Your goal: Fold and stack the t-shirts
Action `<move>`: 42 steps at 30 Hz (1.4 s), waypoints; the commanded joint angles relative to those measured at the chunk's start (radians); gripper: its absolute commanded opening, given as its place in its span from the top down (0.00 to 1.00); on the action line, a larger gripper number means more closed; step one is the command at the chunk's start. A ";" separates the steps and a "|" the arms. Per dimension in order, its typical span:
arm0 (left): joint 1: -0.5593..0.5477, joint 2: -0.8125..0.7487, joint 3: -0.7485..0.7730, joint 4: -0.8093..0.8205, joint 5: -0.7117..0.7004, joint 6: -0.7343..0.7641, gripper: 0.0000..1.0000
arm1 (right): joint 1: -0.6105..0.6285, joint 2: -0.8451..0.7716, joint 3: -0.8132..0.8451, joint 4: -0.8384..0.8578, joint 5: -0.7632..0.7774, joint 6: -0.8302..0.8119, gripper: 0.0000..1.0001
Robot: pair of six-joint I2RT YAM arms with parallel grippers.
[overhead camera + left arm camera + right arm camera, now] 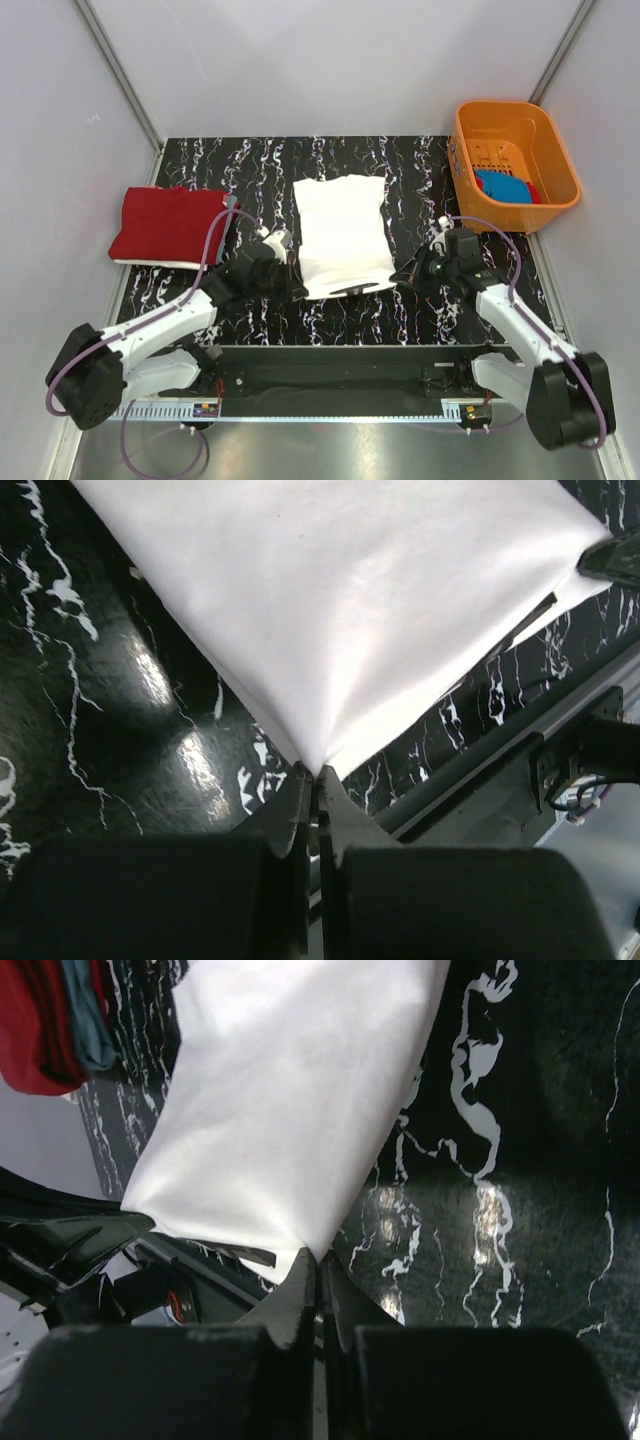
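Pinching the near corners of the white t-shirt (pixel 342 230) lying at centre, my left gripper (pixel 318 775) and right gripper (pixel 318 1258) are each clamped on cloth, dark table (pixel 250 165) showing along both side edges.

The white tee (pixel 342 235) is in the middle of the counter (pixel 200 160), its near end lifted, folded to a long rectangle, with a thin dark line (pixel 355 289) by its near edge. Its near corners are pinched, one in the left pincer (pixel 296 288) and one in the right pincer (pixel 402 274). The red tee (pixel 168 225) lies folded at the counter's left edge. The blue tee (pixel 505 186) sits crumpled in the basket (pixel 503 105).
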 commanded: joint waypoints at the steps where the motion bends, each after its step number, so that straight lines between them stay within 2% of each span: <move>1: -0.042 -0.071 -0.023 -0.031 -0.064 -0.028 1.00 | -0.001 -0.117 -0.002 -0.088 -0.009 0.006 1.00; 9: -0.096 -0.178 -0.041 -0.082 -0.069 -0.074 1.00 | 0.000 -0.249 -0.003 -0.202 -0.038 0.022 1.00; 17: -0.119 -0.221 -0.031 -0.072 0.014 -0.129 1.00 | 0.000 -0.309 0.035 -0.281 0.007 0.016 1.00; 25: -0.288 -0.178 -0.078 0.003 -0.063 -0.224 1.00 | 0.000 -0.366 -0.014 -0.300 0.057 0.061 0.97; 30: -0.395 -0.120 -0.081 0.073 -0.115 -0.272 1.00 | 0.000 -0.395 -0.086 -0.263 0.047 0.104 0.99; 33: -0.415 -0.091 -0.067 0.070 -0.124 -0.281 1.00 | 0.000 -0.419 -0.083 -0.272 0.060 0.101 1.00; 42: -0.392 -0.121 0.106 -0.131 -0.219 -0.238 1.00 | 0.000 -0.380 0.062 -0.288 0.161 0.039 1.00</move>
